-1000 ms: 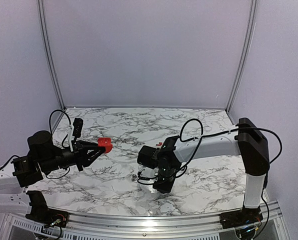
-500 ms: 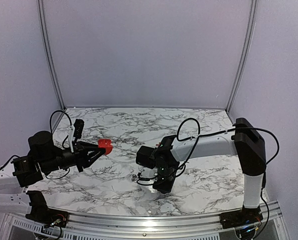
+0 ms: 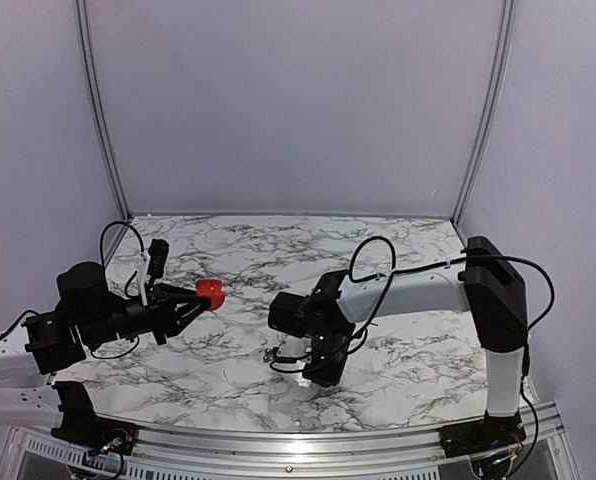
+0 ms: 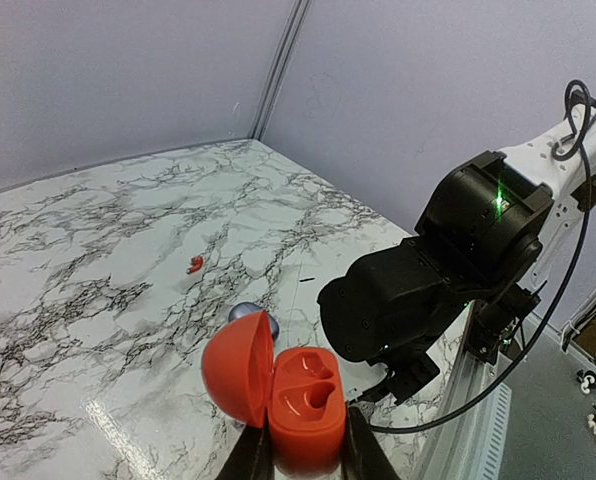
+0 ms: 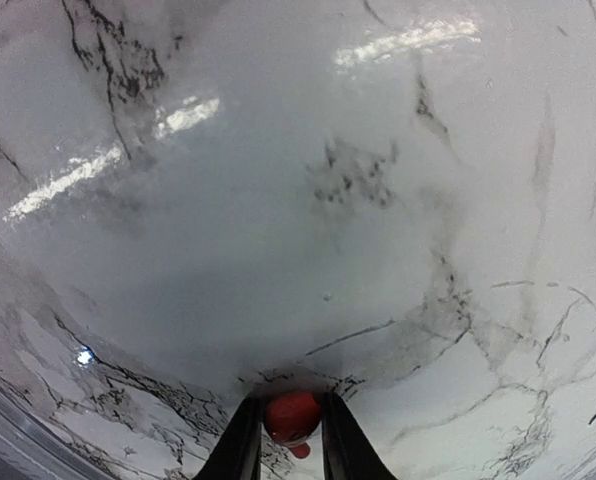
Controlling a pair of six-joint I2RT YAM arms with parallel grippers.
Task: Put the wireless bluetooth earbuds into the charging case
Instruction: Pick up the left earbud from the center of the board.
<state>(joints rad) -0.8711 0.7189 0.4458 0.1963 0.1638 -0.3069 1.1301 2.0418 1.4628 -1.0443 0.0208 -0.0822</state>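
Hazards: red earbud [image 5: 292, 416], pinched only at the very tips of right gripper [image 5: 284, 440], whose fingers are closed narrowly on it, may squirt out during carriage. Pressing it into charging case [image 4: 300, 398] may twist the case in left gripper [image 4: 305, 452], which is clamped on the base alone, in mid-air. Wrong socket or angle would block seating.

Appearance: bud glossy, bean-like, red, close above marble table [image 3: 418, 250], near centre. Case red, lid open, 2 empty sockets, held at left. 1 spare red bud [image 4: 195, 264] lies farther out on the table.
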